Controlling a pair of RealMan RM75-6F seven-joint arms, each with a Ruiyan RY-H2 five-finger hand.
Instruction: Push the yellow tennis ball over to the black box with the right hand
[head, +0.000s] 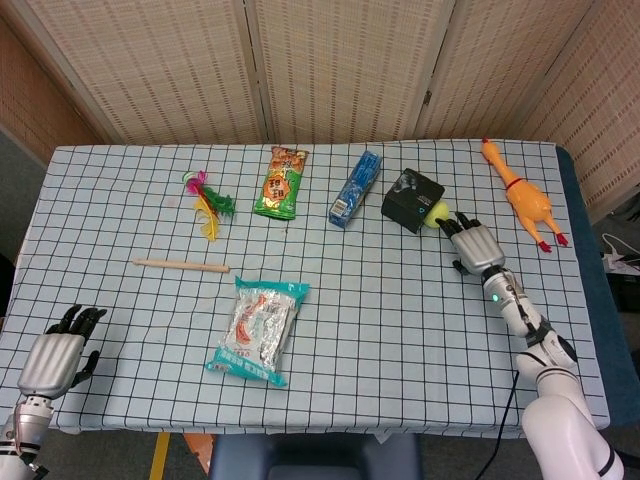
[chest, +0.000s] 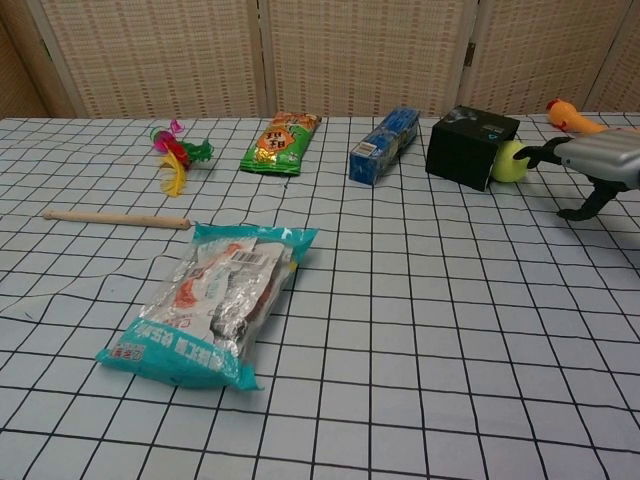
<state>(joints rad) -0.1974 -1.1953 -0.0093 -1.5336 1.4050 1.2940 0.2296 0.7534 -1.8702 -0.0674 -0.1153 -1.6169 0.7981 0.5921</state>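
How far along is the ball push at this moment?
Done, by the look of it: the yellow tennis ball sits against the black box. In hand: the right hand, fingers spread, is right beside the ball. Left: at most drawing that hand away.

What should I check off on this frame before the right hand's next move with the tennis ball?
1. Tennis ball against the black box: ok, they touch in the chest view.
2. Right hand behind the ball, on the side away from the box: ok.
3. Fingers touching the ball: cannot tell, one reaches its edge.
4. Right hand holding nothing: ok, fingers spread.
5. Blue packet clear of the box: ok, a gap shows.
6. Left hand out of the way: ok, at the table's near left corner.
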